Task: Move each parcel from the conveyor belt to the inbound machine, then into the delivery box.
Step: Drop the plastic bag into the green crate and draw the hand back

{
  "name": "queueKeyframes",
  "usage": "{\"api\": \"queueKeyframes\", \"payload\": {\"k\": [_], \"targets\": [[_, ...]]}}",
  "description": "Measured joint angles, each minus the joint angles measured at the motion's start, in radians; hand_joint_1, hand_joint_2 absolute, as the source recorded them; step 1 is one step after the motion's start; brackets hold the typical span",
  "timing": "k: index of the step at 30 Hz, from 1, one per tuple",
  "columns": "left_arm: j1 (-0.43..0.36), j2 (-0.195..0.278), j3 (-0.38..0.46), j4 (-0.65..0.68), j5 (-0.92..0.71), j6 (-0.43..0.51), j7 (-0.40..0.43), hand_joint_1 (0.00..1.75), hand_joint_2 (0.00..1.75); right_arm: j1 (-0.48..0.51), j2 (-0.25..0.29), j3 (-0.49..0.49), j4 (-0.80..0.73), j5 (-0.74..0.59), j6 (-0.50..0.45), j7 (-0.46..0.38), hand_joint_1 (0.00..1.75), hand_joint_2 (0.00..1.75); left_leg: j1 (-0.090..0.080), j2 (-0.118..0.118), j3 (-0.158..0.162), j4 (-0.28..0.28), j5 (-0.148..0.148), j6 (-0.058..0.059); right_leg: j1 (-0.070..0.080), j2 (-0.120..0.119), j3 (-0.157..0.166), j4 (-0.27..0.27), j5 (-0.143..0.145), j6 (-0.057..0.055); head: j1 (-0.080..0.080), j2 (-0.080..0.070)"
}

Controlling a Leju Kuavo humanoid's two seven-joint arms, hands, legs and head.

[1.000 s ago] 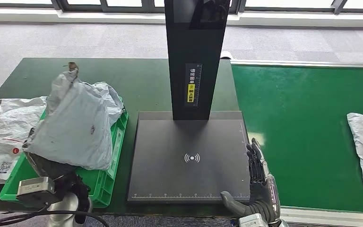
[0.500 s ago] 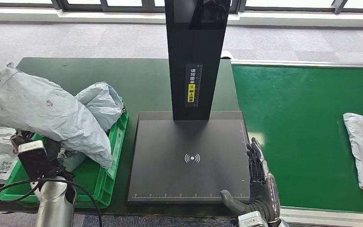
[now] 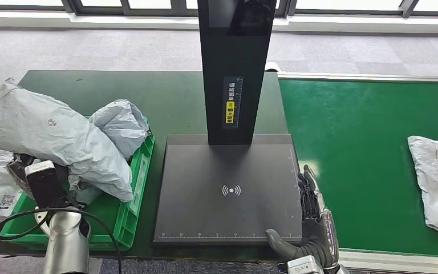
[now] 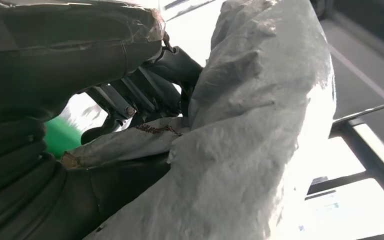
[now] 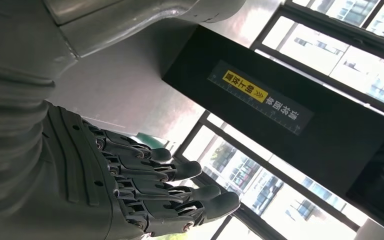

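Since half a second ago the held parcel [image 3: 57, 140] has dipped only slightly over the green delivery box [image 3: 126, 214], and the belt parcel [image 3: 436, 180] has crept further in on the conveyor [image 3: 365, 142].

Left hand [image 3: 34, 171] grips the grey poly bag from underneath; in the left wrist view its fingers [image 4: 140, 95] are dug into a fold. Right hand [image 3: 312, 220] holds nothing, fingers straight, parked at the edge of the inbound machine plate [image 3: 228, 191].

Handling guess: light, soft, slick film, saggy contents. Pinch a bunched fold or seam, not the flat face, or it slides. A second grey bag [image 3: 122, 123] already sits in the box.
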Motion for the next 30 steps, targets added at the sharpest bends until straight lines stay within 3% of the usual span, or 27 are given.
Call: {"api": "queueKeyframes", "payload": {"k": [8, 17, 22, 30], "targets": [[0.011, 0.001, 0.001, -0.163, -0.165, 0.041, 0.035, 1.75, 1.75, 0.015, 0.008, 0.0, -0.007, 0.008, 0.004, -0.014, 0.0, 1.75, 0.0, 0.0, -0.001, 0.0, -0.001, -0.001, 0.0, 0.0, -0.001, 0.0, 0.0, 0.0, 0.0, 0.0], [0.01, 0.005, -0.009, -0.242, -0.265, 0.043, 0.071, 1.75, 1.75, 0.015, 0.009, 0.0, -0.007, 0.006, 0.0, -0.021, 0.0, 1.75, 0.0, 0.0, -0.001, 0.0, -0.001, -0.001, 0.0, 0.0, -0.001, 0.0, 0.0, 0.0, 0.0, 0.0], [0.01, 0.01, -0.05, -0.216, -0.301, 0.03, 0.135, 1.75, 1.75, 0.012, 0.012, 0.0, -0.007, 0.005, 0.004, -0.026, 0.0, 1.75, 0.0, 0.0, -0.001, 0.0, -0.001, -0.001, 0.0, 0.0, -0.001, 0.0, 0.0, 0.0, 0.0, 0.0], [-0.009, 0.018, -0.089, -0.04, -0.298, -0.004, 0.178, 1.75, 1.75, 0.001, 0.012, 0.0, -0.004, -0.002, 0.008, -0.026, 0.0, 1.75, 0.0, 0.001, -0.001, 0.0, -0.001, -0.001, 0.0, 0.001, -0.002, 0.0, 0.0, 0.0, 0.0, 0.0]]}}
